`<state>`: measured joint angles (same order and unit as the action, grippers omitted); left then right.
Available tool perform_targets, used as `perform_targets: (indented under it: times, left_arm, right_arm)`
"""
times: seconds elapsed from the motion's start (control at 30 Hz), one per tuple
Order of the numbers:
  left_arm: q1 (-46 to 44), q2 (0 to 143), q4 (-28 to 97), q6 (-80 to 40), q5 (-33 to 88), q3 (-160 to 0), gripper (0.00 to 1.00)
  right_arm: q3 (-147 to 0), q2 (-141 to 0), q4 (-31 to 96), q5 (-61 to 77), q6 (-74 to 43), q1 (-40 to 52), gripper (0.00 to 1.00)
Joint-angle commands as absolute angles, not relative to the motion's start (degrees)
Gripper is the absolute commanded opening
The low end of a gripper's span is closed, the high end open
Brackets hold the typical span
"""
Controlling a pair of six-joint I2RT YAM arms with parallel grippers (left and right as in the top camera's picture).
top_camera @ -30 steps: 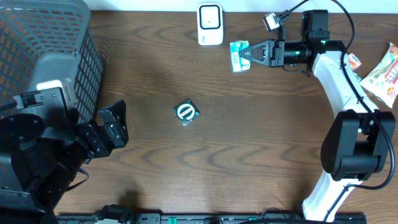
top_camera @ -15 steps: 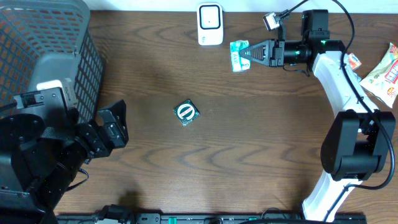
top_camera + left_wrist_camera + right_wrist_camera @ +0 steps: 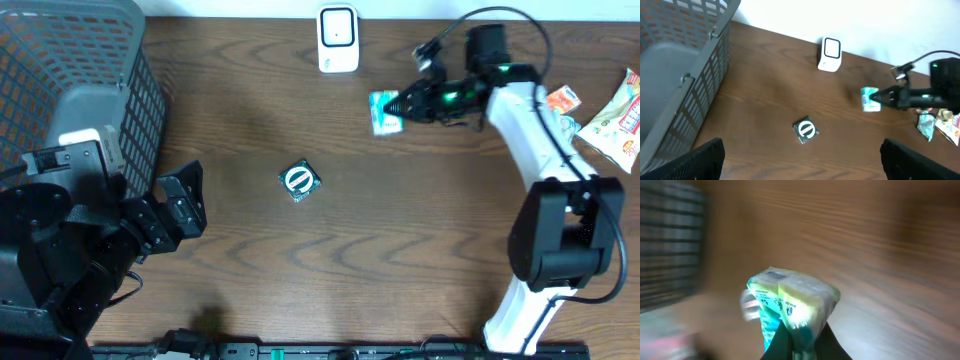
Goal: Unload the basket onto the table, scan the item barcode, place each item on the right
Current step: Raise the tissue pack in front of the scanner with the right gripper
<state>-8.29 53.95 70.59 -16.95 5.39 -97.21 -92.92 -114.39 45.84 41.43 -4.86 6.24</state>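
Overhead, the brown table (image 3: 400,260) carries a big grey basket (image 3: 70,50) at its left end. The left gripper (image 3: 180,205) hangs just beside it, jaws spread wide with nothing between them. The right gripper (image 3: 398,102) stretches across from the other side, pinched tight on one edge of a green-and-white packet (image 3: 381,100). The packet appears held clear of the wood, near the white scanner (image 3: 338,38) but apart from it. From the right wrist the packet looks like soft, crinkly film, puffed and light. I'd guess it flops and twists easily, so a hold on the flat sealed edge seems right, leaving the printed faces free for the scanner. Squeezing the middle would likely crumple the barcode. A small dark square packet (image 3: 299,181) lies alone mid-table.
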Motion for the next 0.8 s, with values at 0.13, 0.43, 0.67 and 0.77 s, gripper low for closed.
perform_targets:
  times: [0.13,0.43,0.67,0.77]
  left_arm:
    - [-8.1,54.0,70.7,-17.5,4.6,-97.6,0.98]
    - [-8.1,54.0,70.7,-17.5,4.6,-97.6,0.98]
    - [-8.1,54.0,70.7,-17.5,4.6,-97.6,0.98]
    - [-8.1,54.0,70.7,-17.5,4.6,-97.6,0.98]
  right_arm:
    - [-96.8,-114.7,41.5,-9.7,-2.9,19.2,0.01]
    - [-107.0,-115.7,27.4,-10.6,4.0,24.9,0.01]
    - [-107.5,-125.0,3.6,-12.2,23.4,25.1,0.01]
    - [-107.5,-129.7,-3.9,-12.6,31.2,25.0,0.01]
